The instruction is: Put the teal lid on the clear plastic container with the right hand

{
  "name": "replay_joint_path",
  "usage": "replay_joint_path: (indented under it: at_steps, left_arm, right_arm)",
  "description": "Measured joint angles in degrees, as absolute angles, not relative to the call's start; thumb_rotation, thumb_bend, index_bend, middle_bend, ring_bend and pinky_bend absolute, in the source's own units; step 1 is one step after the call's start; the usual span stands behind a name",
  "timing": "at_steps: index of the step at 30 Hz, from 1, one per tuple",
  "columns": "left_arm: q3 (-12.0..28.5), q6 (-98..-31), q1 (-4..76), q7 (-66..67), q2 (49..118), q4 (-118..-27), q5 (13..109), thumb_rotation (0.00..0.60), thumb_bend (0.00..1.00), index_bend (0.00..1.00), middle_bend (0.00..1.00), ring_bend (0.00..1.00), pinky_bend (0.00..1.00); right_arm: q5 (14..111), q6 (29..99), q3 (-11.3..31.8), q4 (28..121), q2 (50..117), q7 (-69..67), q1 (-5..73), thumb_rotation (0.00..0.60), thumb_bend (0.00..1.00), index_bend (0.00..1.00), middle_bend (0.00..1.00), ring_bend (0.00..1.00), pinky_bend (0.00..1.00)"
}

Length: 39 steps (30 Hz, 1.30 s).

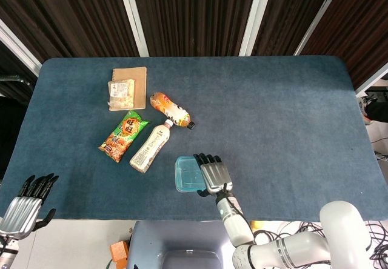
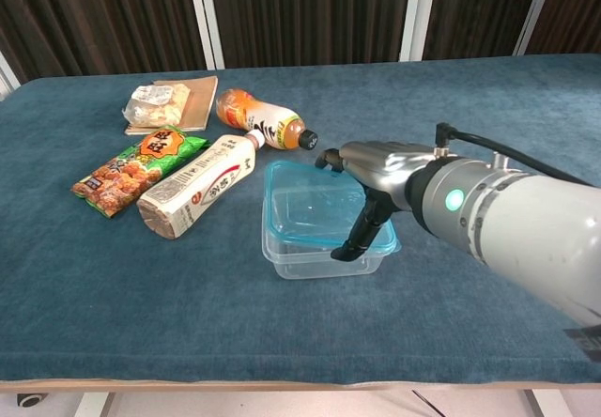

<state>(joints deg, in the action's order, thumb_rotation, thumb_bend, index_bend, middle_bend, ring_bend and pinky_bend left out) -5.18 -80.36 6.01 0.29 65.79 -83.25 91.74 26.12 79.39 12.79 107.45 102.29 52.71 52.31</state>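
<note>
The teal lid (image 2: pixel 315 206) sits over the clear plastic container (image 2: pixel 319 253) near the tabletop's front edge, a little left of its middle, its right side held by the robot's right hand (image 2: pixel 376 177), fingers lying along the top and the thumb reaching down past the rim. The lid looks thin, light and somewhat flexible, likely slick; its raised rim seems the surest place to hold, and the equally light container could slide under a push. Whether the lid is seated all round cannot be told: the hand covers its right edge in both views, and the container shows through only faintly from above.

The left hand (image 1: pixel 25 205) hangs off the front left corner, fingers spread and holding nothing, partly cut off by the frame. Towards the back left lie two bottles (image 2: pixel 268 121), a green snack packet (image 2: pixel 136 168) and a notebook (image 1: pixel 130 81).
</note>
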Motion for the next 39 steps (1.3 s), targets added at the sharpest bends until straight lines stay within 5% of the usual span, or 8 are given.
replay_joint_path:
  at_steps: [39]
  left_arm:
    - [-4.99, -80.01, 5.92, -0.29, 65.79, -82.69, 91.76, 0.600, 0.35, 0.00, 0.07, 0.09, 0.00]
  right_arm:
    - [28.49, 80.23, 12.70, 106.28, 102.34, 55.80, 51.09, 0.600, 0.15, 0.72, 0.36, 0.18, 0.13]
